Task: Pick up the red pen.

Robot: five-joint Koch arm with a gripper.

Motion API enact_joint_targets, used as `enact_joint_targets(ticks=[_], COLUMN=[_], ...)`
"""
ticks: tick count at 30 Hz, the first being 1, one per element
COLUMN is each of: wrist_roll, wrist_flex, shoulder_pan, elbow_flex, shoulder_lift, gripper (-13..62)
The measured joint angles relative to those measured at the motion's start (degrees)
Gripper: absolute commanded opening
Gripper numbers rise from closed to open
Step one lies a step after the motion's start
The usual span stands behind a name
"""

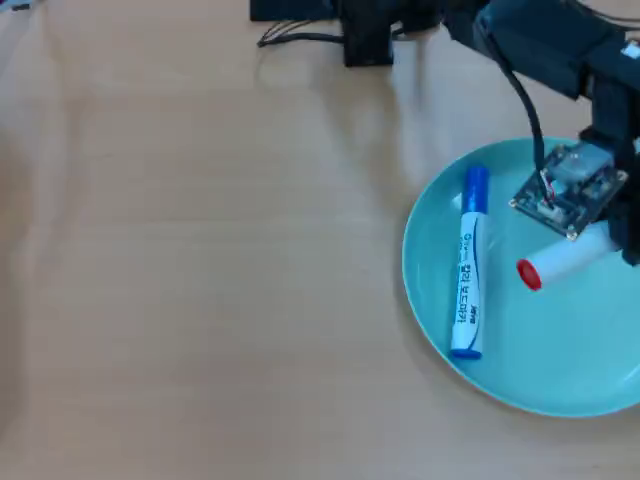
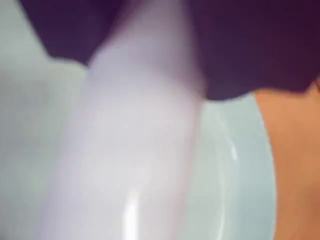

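Note:
The red pen (image 1: 560, 260), a thick white marker with a red end (image 1: 528, 273), is held slanted in my gripper just above the teal plate (image 1: 500, 370) at the right of the overhead view. Its far end is hidden under the arm's wrist and circuit board (image 1: 570, 188). In the wrist view the white barrel (image 2: 135, 150) fills the middle, very close and blurred. My gripper (image 2: 150, 75) has a dark jaw against each side of the barrel. The pen is off the plate. The blue-capped marker (image 1: 470, 262) lies on the plate's left part.
The plate sits at the right edge of a light wooden table (image 1: 200, 250). The arm's black base and cables (image 1: 360, 35) stand at the top edge. The plate's rim and the table beyond it show in the wrist view (image 2: 295, 165).

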Motion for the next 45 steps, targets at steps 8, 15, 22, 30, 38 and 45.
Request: enact_joint_targets(ticks=[8, 15, 22, 30, 38, 45], wrist_roll=[-2.37, -2.46, -2.55, -2.55, -2.55, -2.55], wrist_flex=[1.05, 1.05, 1.05, 1.05, 1.05, 1.05], shoulder_pan=[-0.44, -0.53, -0.44, 1.05, 1.05, 1.05], elbow_flex=[10.20, 14.59, 18.98, 19.07, 19.07, 19.07], shoulder_lift=[13.10, 21.53, 28.56, 30.15, 30.15, 30.15], gripper=[-6.8, -6.8, -6.8, -6.8, -6.8, -6.8])
